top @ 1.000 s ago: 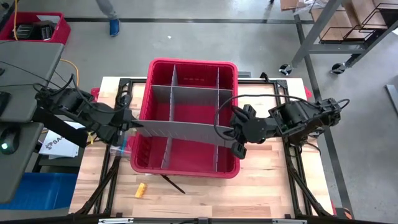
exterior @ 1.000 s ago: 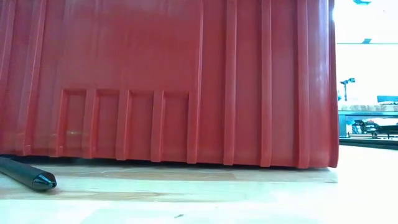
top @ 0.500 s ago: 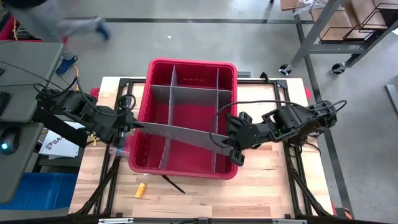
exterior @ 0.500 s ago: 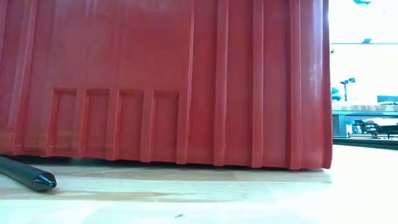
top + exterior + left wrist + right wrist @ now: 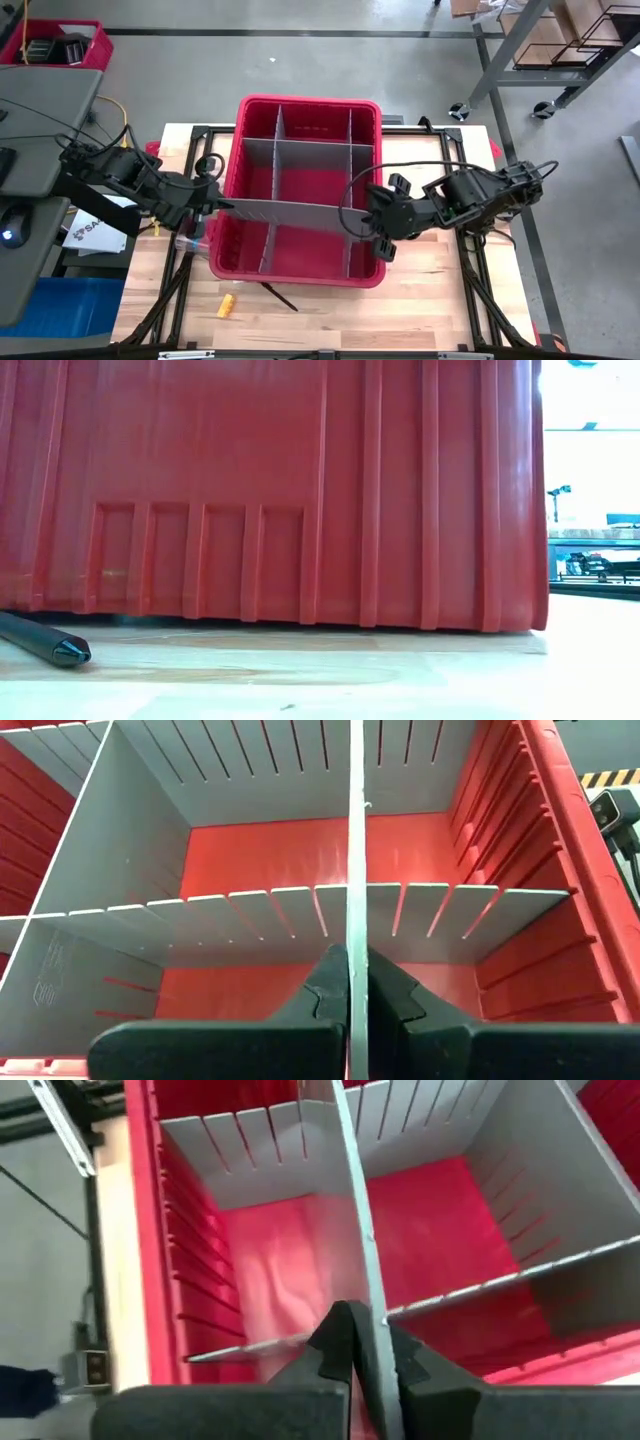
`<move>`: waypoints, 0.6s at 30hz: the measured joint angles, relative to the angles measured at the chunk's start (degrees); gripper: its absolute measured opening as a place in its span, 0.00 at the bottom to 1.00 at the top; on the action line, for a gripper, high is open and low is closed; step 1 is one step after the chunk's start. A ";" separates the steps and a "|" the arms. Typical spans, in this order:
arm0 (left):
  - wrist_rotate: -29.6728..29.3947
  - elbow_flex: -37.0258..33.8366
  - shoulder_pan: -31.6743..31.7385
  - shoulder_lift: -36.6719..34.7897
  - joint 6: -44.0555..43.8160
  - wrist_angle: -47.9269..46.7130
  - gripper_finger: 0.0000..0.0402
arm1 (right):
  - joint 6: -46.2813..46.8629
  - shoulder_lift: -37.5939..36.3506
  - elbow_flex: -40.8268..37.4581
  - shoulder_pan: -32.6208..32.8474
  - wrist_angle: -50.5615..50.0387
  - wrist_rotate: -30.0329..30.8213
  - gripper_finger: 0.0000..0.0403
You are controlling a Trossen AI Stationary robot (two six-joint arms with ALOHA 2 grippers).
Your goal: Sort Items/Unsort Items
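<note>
Both arms pinch one long grey divider [image 5: 285,212] edge-on: the left gripper [image 5: 350,982] has its jaws clamped on one end, the right gripper [image 5: 362,1342] on the other, probably to steady it across the red bin [image 5: 365,105]. Its long axis spans the bin side to side. A yellow piece [image 5: 228,305] and dark stick [image 5: 280,296] lie near the table's [image 5: 420,300] front edge.

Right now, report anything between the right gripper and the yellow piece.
The red bin's front wall lies between right gripper and yellow piece; it and the left gripper are shut on the gray divider.
</note>
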 joint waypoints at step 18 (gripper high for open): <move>-0.01 -0.04 0.00 -0.13 -0.29 -1.53 0.00 | -8.86 -0.70 3.58 -4.85 3.92 2.31 0.00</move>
